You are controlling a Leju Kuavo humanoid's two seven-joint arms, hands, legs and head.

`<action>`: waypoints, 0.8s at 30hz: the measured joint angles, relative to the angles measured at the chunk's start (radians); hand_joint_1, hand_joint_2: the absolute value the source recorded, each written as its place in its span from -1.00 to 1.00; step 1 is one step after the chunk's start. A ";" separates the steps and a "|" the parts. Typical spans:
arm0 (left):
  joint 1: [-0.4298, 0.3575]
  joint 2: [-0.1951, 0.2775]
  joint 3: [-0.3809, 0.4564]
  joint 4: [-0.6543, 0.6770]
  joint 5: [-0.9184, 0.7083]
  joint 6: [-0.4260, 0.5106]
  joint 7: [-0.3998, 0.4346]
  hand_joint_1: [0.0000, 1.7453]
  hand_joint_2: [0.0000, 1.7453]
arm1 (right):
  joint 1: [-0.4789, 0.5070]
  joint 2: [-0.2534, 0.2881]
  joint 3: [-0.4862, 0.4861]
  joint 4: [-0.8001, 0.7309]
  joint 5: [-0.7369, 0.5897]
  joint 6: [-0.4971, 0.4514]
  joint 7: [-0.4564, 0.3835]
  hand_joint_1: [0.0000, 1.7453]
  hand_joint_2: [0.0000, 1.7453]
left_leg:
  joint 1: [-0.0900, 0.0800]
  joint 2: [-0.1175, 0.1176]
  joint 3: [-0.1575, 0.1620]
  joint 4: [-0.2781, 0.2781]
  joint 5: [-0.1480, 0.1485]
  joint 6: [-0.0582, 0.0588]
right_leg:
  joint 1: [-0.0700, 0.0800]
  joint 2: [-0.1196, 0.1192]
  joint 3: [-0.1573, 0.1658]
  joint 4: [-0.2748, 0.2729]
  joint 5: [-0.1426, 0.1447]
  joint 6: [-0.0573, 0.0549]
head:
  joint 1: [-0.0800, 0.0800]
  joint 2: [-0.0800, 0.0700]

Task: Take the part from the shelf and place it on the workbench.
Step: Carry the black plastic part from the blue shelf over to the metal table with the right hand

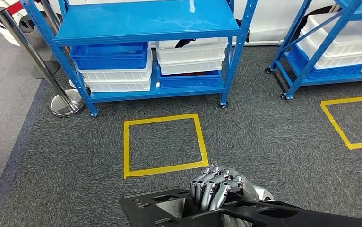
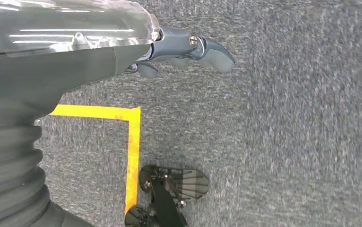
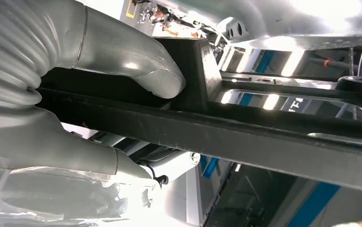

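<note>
A long black plastic part (image 1: 169,208) with cut-outs lies across the bottom of the head view, and my right hand (image 1: 219,187) grips it with the fingers curled over its upper edge. In the right wrist view the thick grey thumb (image 3: 155,78) presses against the black part (image 3: 264,137). My left hand (image 2: 188,49) hangs above grey carpet with nothing in it, fingers loosely extended. A blue shelf (image 1: 146,23) stands ahead, holding blue and white bins (image 1: 115,64).
A yellow tape square (image 1: 164,144) marks the carpet before the shelf; a second one (image 1: 354,120) lies at the right beside another blue rack (image 1: 311,47). A chrome stanchion base (image 1: 65,105) stands left of the shelf. A yellow tape corner (image 2: 132,137) lies under my left hand.
</note>
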 joint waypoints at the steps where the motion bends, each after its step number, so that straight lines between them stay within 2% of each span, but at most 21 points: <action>1: 0.001 0.000 0.000 0.000 0.000 0.002 -0.001 -1.00 1.00 | 0.001 0.003 0.000 0.000 0.004 0.002 0.000 1.00 1.00 | 0.001 -0.018 -0.009 0.021 -0.021 -0.005 | -0.004 0.009 -0.006 -0.004 0.010 -0.007 | -0.001 0.000; 3: 0.004 0.000 0.000 0.000 0.001 0.005 -0.002 -1.00 1.00 | 0.001 0.010 0.000 0.001 0.013 0.005 0.000 1.00 1.00 | 0.004 -0.062 -0.047 0.124 -0.097 -0.011 | -0.006 0.027 -0.022 -0.007 0.025 -0.016 | -0.002 0.000; 4: 0.006 -0.001 0.000 0.000 0.002 0.006 -0.003 -1.00 1.00 | 0.001 0.013 0.000 0.002 0.017 0.005 0.000 1.00 1.00 | 0.004 -0.073 -0.070 0.192 -0.135 -0.012 | -0.005 0.038 -0.031 -0.006 0.031 -0.017 | -0.003 0.000; 5: 0.008 -0.001 0.000 0.000 0.003 0.008 -0.003 -1.00 1.00 | 0.001 0.015 0.001 0.004 0.020 0.006 0.000 1.00 1.00 | 0.004 -0.077 -0.086 0.247 -0.160 -0.013 | -0.003 0.050 -0.040 -0.003 0.036 -0.018 | -0.003 0.000; 6: 0.009 -0.001 0.000 0.000 0.003 0.010 -0.003 -1.00 1.00 | 0.001 0.016 0.001 0.006 0.022 0.006 0.001 1.00 1.00 | 0.004 -0.079 -0.087 0.269 -0.165 -0.013 | -0.003 0.062 -0.049 0.001 0.041 -0.017 | -0.003 0.000; 7: 0.009 -0.001 0.000 0.000 0.004 0.012 -0.003 -1.00 1.00 | 0.001 0.018 0.001 0.007 0.024 0.006 0.001 1.00 1.00 | 0.005 -0.080 -0.069 0.252 -0.152 -0.011 | -0.002 0.073 -0.056 0.006 0.044 -0.015 | -0.003 0.000; 8: 0.008 -0.001 0.000 0.000 0.004 0.014 -0.004 -1.00 1.00 | 0.001 0.020 0.001 0.009 0.026 0.006 0.001 1.00 1.00 | 0.005 -0.086 -0.032 0.195 -0.124 -0.009 | -0.002 0.085 -0.062 0.011 0.046 -0.013 | -0.003 0.000; 10: 0.007 0.000 0.000 0.000 0.003 0.014 -0.005 -1.00 1.00 | -0.002 0.024 0.001 0.011 0.031 0.006 0.001 1.00 1.00 | 0.007 -0.119 0.045 0.057 -0.082 -0.003 | -0.002 0.104 -0.073 0.024 0.049 -0.008 | -0.003 0.000; 11: 0.007 -0.001 0.000 0.000 0.003 0.014 -0.005 -1.00 1.00 | -0.004 0.025 0.001 0.013 0.034 0.006 0.001 1.00 1.00 | 0.007 -0.135 0.068 0.012 -0.073 0.001 | -0.001 0.113 -0.079 0.028 0.052 -0.004 | -0.003 0.000; 12: 0.006 -0.001 0.000 0.000 0.002 0.014 -0.006 -1.00 1.00 | -0.008 0.026 0.001 0.015 0.036 0.007 0.002 1.00 1.00 | 0.006 -0.144 0.074 -0.005 -0.073 0.005 | -0.002 0.121 -0.085 0.030 0.056 0.003 | -0.002 0.000; 14: 0.005 -0.002 0.000 0.000 0.001 0.013 -0.005 -1.00 1.00 | -0.013 0.027 0.002 0.020 0.041 0.009 0.002 1.00 1.00 | 0.005 -0.134 0.074 -0.009 -0.066 0.015 | -0.003 0.138 -0.092 0.028 0.067 0.018 | -0.002 0.000; 15: 0.004 -0.003 0.000 0.001 0.001 0.013 -0.005 -1.00 1.00 | -0.015 0.027 0.002 0.022 0.042 0.010 0.002 1.00 1.00 | 0.006 -0.124 0.074 -0.013 -0.059 0.021 | -0.003 0.135 -0.095 0.029 0.066 0.025 | -0.002 0.000; 16: 0.003 -0.004 0.000 0.001 0.001 0.013 -0.005 -1.00 1.00 | -0.017 0.027 0.003 0.024 0.043 0.010 0.002 1.00 1.00 | 0.009 -0.114 0.072 -0.017 -0.053 0.026 | -0.002 0.121 -0.102 0.041 0.055 0.031 | -0.001 0.000; 17: 0.002 -0.006 0.000 0.001 0.001 0.012 -0.005 -1.00 1.00 | -0.020 0.027 0.003 0.026 0.044 0.010 0.002 1.00 1.00 | 0.011 -0.102 0.069 -0.021 -0.047 0.032 | -0.002 0.100 -0.117 0.074 0.031 0.036 | 0.002 0.000; 19: 0.004 -0.006 0.000 0.001 0.001 0.012 -0.006 -1.00 1.00 | -0.026 0.026 0.005 0.031 0.045 0.010 0.002 1.00 1.00 | 0.011 -0.078 0.062 -0.021 -0.042 0.037 | -0.004 0.057 -0.166 0.191 -0.041 0.046 | 0.008 0.000; 20: 0.006 -0.006 0.000 0.001 0.001 0.012 -0.006 -1.00 1.00 | -0.027 0.026 0.006 0.034 0.045 0.010 0.002 1.00 1.00 | 0.010 -0.065 0.058 -0.020 -0.041 0.037 | -0.007 0.048 -0.190 0.253 -0.069 0.051 | 0.009 0.000; 21: 0.008 -0.006 0.000 0.001 0.001 0.012 -0.005 -1.00 1.00 | -0.028 0.026 0.006 0.037 0.045 0.010 0.002 1.00 1.00 | 0.010 -0.052 0.055 -0.019 -0.040 0.037 | -0.009 0.044 -0.201 0.291 -0.081 0.054 | 0.009 0.000; 22: 0.009 -0.006 0.000 0.001 0.001 0.012 -0.005 -1.00 1.00 | -0.028 0.026 0.007 0.040 0.045 0.010 0.002 1.00 1.00 | 0.010 -0.039 0.052 -0.018 -0.039 0.037 | -0.011 0.040 -0.194 0.292 -0.074 0.056 | 0.009 0.000; 23: 0.008 -0.007 0.000 0.001 0.001 0.012 -0.005 -1.00 1.00 | -0.028 0.026 0.007 0.043 0.046 0.010 0.002 1.00 1.00 | 0.010 -0.028 0.051 -0.017 -0.039 0.036 | -0.012 0.034 -0.166 0.253 -0.050 0.056 | 0.009 0.000; 24: 0.007 -0.008 0.000 0.001 0.001 0.011 -0.005 -1.00 1.00 | -0.030 0.026 0.008 0.044 0.047 0.010 0.002 1.00 1.00 | 0.010 -0.018 0.052 -0.017 -0.040 0.035 | -0.011 0.021 -0.124 0.186 -0.020 0.053 | 0.009 0.000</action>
